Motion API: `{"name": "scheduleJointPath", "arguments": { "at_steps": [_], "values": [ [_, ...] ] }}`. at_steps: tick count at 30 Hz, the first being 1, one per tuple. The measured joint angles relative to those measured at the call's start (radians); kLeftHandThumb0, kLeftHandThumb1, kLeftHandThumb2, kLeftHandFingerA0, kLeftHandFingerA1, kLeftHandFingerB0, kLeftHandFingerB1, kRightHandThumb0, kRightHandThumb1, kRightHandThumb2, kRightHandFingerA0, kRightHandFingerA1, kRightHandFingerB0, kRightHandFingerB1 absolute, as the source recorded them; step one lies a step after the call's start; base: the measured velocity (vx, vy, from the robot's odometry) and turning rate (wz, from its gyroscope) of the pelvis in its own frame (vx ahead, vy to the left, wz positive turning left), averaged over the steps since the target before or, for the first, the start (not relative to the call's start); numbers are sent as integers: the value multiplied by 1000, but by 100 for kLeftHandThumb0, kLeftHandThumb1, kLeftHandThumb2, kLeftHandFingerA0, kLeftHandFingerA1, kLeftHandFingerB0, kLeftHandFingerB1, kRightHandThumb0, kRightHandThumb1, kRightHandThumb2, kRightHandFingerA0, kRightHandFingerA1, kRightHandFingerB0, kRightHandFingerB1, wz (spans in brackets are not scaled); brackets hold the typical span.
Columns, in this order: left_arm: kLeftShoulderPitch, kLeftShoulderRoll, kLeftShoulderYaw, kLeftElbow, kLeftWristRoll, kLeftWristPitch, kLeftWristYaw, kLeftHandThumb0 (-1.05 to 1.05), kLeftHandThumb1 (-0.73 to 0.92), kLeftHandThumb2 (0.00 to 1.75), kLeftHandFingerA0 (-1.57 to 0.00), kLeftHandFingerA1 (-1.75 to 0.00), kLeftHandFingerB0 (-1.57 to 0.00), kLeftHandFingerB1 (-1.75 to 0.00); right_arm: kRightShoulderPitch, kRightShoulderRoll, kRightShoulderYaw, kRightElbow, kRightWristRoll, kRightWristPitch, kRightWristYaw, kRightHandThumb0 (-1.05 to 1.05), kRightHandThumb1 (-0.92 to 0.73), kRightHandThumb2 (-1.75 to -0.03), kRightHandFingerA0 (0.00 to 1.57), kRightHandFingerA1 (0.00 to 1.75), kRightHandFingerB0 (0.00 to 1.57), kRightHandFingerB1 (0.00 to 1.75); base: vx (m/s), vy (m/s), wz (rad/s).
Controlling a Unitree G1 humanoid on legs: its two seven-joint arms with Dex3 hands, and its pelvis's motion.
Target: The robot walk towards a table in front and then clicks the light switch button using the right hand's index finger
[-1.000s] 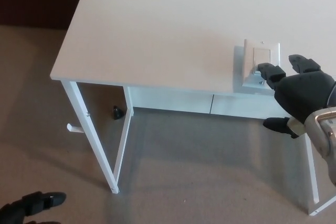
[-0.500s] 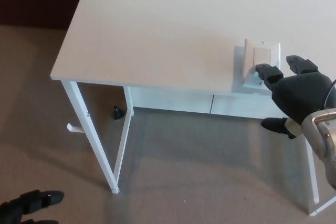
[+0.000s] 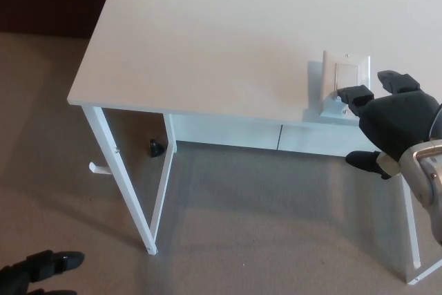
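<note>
A white light switch (image 3: 344, 78) with a rocker button sits on the white table (image 3: 228, 39) near its front right edge. My right hand (image 3: 397, 124) comes in from the right with its fingers spread apart. Its index fingertip (image 3: 353, 94) rests on the lower part of the rocker. The thumb hangs below the table's edge. Only my left hand's (image 3: 38, 269) black fingers show at the bottom left corner, low over the carpet, holding nothing.
The table stands on thin white legs (image 3: 124, 184) over beige carpet (image 3: 262, 226). A small black object (image 3: 156, 148) lies on the floor under the table. A dark wall lies at the upper left.
My right hand has edged slightly up and forward, bringing the index fingertip further onto the switch's rocker. The view shifted slightly. The left hand stays low at the corner.
</note>
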Motion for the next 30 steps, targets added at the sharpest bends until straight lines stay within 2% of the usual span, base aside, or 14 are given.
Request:
{"name": "scheduleJointPath", "arguments": {
  "at_steps": [1, 2, 4, 5, 6, 14, 16, 17, 20, 21, 23, 25, 26, 30],
  "values": [
    [-2, 0, 0, 1, 0, 0, 0, -20, 61, 58, -44, -42, -38, -39, 0, -1, -1, 0, 0, 0, 0, -72, -73, -63, 0, 19, 38, 33, 0, 0, 0],
    [-3, 0, 0, 3, 0, -1, 0, -20, 61, 58, -44, -42, -39, -39, 0, -1, -1, 0, 1, 0, 0, -75, -60, -92, 0, 17, 25, 44, 0, 0, 0],
    [-5, 0, 0, 5, 0, -2, -1, -20, 61, 58, -44, -42, -39, -39, -1, -2, -2, 0, 1, 0, 0, -75, -60, -92, 0, 17, 25, 44, 0, 0, 0],
    [-7, 0, 0, 5, 0, -2, -1, -20, 62, 58, -45, -42, -39, -39, -1, -2, -2, 0, 1, 0, 0, -75, -60, -92, 0, 16, 20, 43, 0, 0, 0],
    [-7, 0, 0, 5, 0, -2, -1, -20, 62, 58, -45, -42, -39, -39, -1, -2, -2, -1, 2, 0, 1, -74, -74, -63, 0, 13, 27, 30, 0, 0, 0],
    [-8, 0, 0, 2, 0, -2, -2, -19, 62, 58, -44, -42, -39, -39, -3, -2, -3, 6, 8, -1, 4, -72, -73, -63, 0, 13, 23, 28, 0, 0, 0],
    [-9, 0, 0, 1, -1, -2, -2, -19, 61, 58, -44, -42, -39, -39, -5, -1, -3, 13, 10, -1, 4, -75, -59, -92, 0, 15, 18, 39, 0, 0, 0],
    [-9, 0, 0, 2, -1, -2, -2, -19, 61, 58, -44, -42, -39, -39, -7, 0, -3, 16, 12, -1, 4, -73, -73, -63, 0, 15, 24, 29, 0, 0, 0],
    [-12, 0, 1, 0, -1, -2, -2, -20, 62, 58, -46, -42, -40, -39, -18, 6, -3, 41, 18, -4, 1, -72, -73, -63, 0, 13, 24, 28, 0, 0, 0],
    [-13, 0, 1, -3, -1, -2, -2, -19, 62, 58, -45, -42, -40, -39, -20, 6, -3, 51, 20, -5, -1, -78, -60, -92, 0, 12, 22, 40, 0, 0, 0],
    [-12, 1, 1, -6, 0, -2, -2, -19, 62, 58, -45, -42, -39, -39, -22, 7, -3, 61, 22, -6, -4, -78, -60, -92, 0, 12, 22, 40, 0, 0, 0],
    [-13, 1, 1, -9, -1, -2, -2, -19, 62, 58, -45, -42, -39, -39, -29, 8, -3, 76, 25, -8, -10, -77, -60, -92, 0, 13, 21, 40, 0, 0, 0],
    [-13, 1, 1, -9, -1, -2, -2, -19, 62, 58, -45, -42, -39, -39, -31, 8, -3, 82, 27, -9, -13, -73, -73, -62, 0, 16, 24, 29, 0, 0, 0],
    [-14, 1, 1, -7, -1, -2, -2, -20, 62, 58, -46, -42, -40, -39, -37, 10, -3, 101, 34, -12, -25, -73, -73, -63, 0, 16, 24, 29, 0, 0, 0]
  ]
}}
